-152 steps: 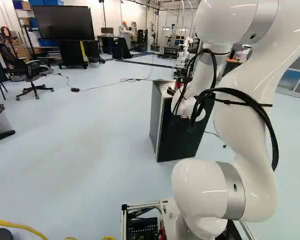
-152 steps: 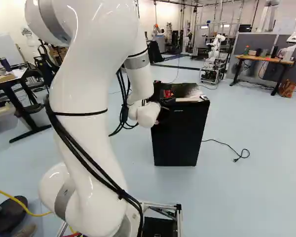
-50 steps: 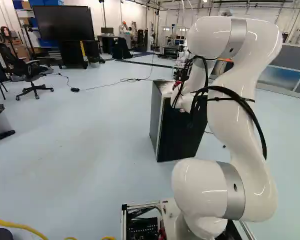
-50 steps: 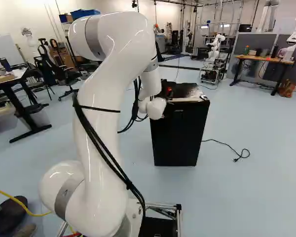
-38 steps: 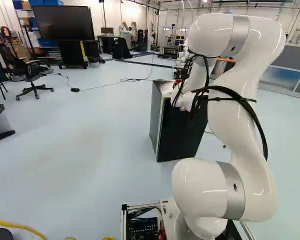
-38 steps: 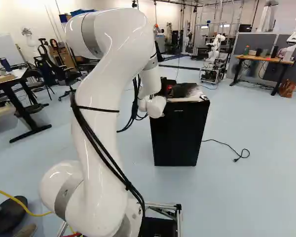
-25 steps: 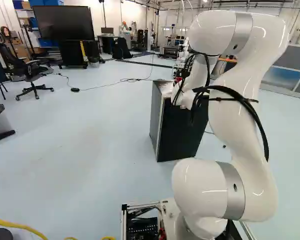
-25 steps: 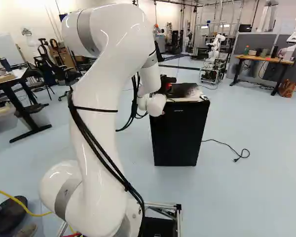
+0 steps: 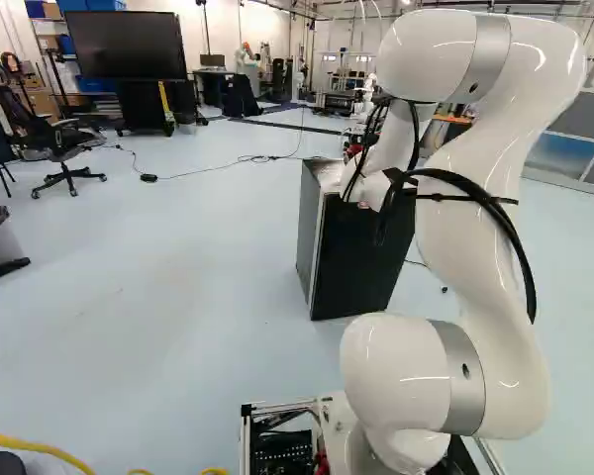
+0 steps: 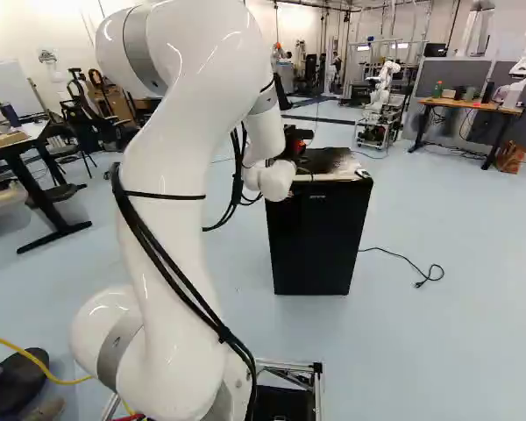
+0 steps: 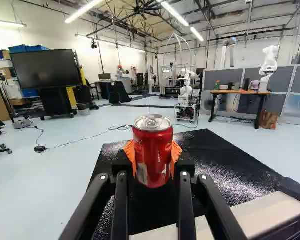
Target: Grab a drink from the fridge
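Elbow's (image 9: 445, 57) drawing up and back compared with half a second ago, base planted, and the red can (image 11: 153, 152) is riding a touch higher with my hand (image 11: 153, 157), over the top of the black fridge (image 10: 319, 237). And I've got it: fingers parted just a can's width, orange pads (image 11: 129, 152) pressed against both sides, the can upright between them, lid up. Good place to take it, I'd say, round the straight middle of the body, clear of the rim. Now, handling! Full, it should feel fairly heavy for its size, stiff enough while sealed, but the wall is thin and could dent under a hard squeeze. If it's chilled and damp, it could slip, so firm, even pressure and no jerks.
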Tool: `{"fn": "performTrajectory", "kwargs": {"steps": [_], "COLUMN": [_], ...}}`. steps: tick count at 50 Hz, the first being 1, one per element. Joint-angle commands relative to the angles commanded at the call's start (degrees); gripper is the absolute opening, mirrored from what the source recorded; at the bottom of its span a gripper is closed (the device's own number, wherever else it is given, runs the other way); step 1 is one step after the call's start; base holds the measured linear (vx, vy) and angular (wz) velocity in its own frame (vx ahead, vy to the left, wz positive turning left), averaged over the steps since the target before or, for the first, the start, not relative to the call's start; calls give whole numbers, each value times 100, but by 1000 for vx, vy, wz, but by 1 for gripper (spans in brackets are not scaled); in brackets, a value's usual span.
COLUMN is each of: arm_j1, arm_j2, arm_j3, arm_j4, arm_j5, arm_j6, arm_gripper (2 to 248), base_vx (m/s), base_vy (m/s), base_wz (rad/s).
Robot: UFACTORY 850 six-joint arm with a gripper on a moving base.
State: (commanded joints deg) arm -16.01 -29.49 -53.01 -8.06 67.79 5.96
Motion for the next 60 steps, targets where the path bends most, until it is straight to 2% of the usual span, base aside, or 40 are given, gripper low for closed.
{"fn": "performTrajectory", "kwargs": {"steps": [30, 60], "arm_j1": [127, 446], "arm_j2": [361, 1266], "arm_j3": [380, 1336], "arm_j4": [64, 224], "arm_j5": [-141, -495], "arm_j6": [-47, -166], "arm_gripper": [90, 90], "base_vx": [0, 0], "base_vy": [0, 0], "base_wz": [0, 0]}}
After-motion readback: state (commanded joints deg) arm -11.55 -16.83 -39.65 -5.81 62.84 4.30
